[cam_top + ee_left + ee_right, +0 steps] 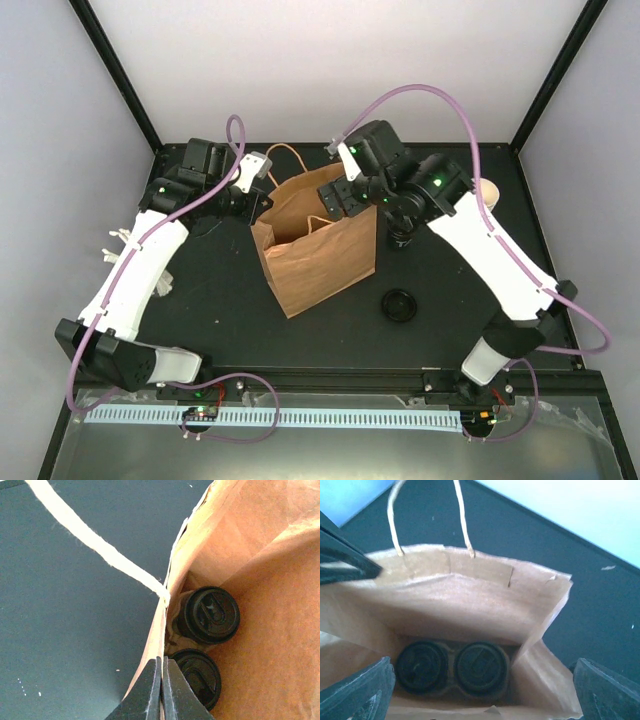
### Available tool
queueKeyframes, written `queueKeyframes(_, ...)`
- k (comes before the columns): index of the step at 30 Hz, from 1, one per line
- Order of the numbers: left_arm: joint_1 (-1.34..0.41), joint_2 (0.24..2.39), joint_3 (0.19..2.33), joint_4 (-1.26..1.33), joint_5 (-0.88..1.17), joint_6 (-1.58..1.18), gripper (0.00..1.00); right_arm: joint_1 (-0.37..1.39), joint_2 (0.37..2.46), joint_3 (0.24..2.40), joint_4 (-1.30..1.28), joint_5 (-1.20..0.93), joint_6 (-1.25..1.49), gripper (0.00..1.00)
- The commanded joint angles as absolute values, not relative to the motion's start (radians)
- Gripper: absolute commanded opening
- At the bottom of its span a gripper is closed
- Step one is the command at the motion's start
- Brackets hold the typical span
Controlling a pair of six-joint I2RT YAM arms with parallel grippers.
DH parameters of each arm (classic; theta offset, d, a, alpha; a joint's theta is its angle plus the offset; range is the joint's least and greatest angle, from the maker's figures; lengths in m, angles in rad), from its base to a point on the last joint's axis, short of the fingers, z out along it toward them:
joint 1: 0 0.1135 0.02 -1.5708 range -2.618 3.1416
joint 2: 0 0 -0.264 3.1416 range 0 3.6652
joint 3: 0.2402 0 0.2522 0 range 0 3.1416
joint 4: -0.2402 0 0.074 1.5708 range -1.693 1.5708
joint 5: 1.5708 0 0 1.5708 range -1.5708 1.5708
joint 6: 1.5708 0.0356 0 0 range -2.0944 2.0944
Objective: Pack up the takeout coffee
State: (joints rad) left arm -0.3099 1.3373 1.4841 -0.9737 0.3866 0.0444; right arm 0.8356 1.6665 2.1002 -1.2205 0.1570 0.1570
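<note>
**One bag, two lidded cups inside**

Top: one bag [320,265] standing mid-table [230,320], mouth open. Left gripper [256,208] at its far-left rim, right gripper [340,205] over the mouth. One black, white-printed cup [400,240] just right of the bag, half hidden under the right arm. One loose lid [401,305] nearer the near edge.

Left wrist: jaws clamped on the bag's edge. Two lidded cups [212,614] side by side at the bottom.

Right wrist: jaws spread wide, holding nothing, above both lidded cups.
</note>
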Motion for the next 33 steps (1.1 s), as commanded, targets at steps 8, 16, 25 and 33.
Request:
queueKeyframes(8, -0.315, 1.349, 1.539, -0.972, 0.343, 0.025, 0.02, 0.836, 1.494, 1.930, -1.001, 0.308, 0.186, 1.00)
queueKeyframes(16, -0.313, 1.421, 1.622, -0.970, 0.270, 0.025, 0.01, 0.835, 1.343, 1.730, -0.920, 0.394, 0.202, 1.00)
queueKeyframes(25, -0.293, 1.603, 1.828, -1.049, 0.169, 0.021, 0.02, 0.835, 1.193, 1.495, -0.895, 0.489, 0.253, 1.00)
queueKeyframes(33, -0.275, 1.655, 1.911, -1.104, 0.182, -0.007, 0.11, 0.835, 1.076, 1.355, -0.883, 0.519, 0.272, 1.00)
